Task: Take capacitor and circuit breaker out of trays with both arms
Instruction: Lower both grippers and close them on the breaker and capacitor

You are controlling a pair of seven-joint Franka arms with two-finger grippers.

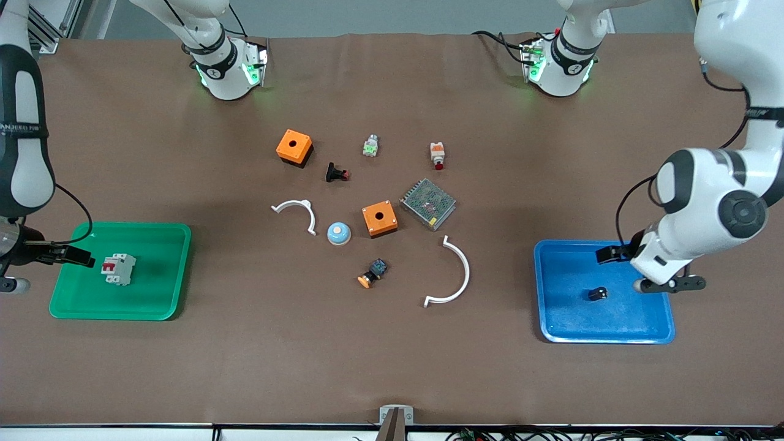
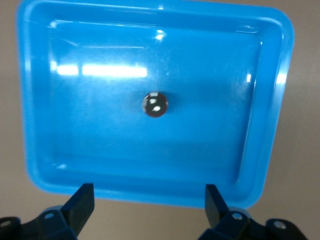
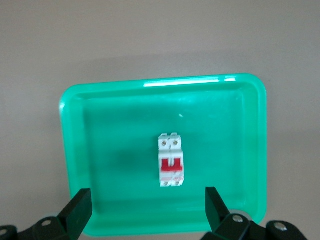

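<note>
The capacitor (image 1: 598, 294), a tiny black cylinder, lies in the middle of the blue tray (image 1: 631, 318) at the left arm's end of the table. My left gripper (image 1: 614, 253) hangs open and empty above that tray. In the left wrist view my left gripper (image 2: 149, 202) is over the rim of the tray (image 2: 90, 130), apart from the capacitor (image 2: 155, 104). The grey-white breaker (image 1: 118, 269) with its red lever lies in the green tray (image 1: 159, 245) at the right arm's end. My right gripper (image 1: 76, 257) is open and empty above it. The right wrist view shows my right gripper (image 3: 148, 205), the breaker (image 3: 171, 166) and the tray (image 3: 100, 130).
In the table's middle lie two orange boxes (image 1: 294, 147) (image 1: 379, 218), a black button with a red tip (image 1: 336, 173), a white-orange button (image 1: 437, 155), a mesh-covered unit (image 1: 428, 203), two white curved pieces (image 1: 298, 212) (image 1: 456, 275), a blue dome (image 1: 338, 233) and an orange-capped button (image 1: 372, 273).
</note>
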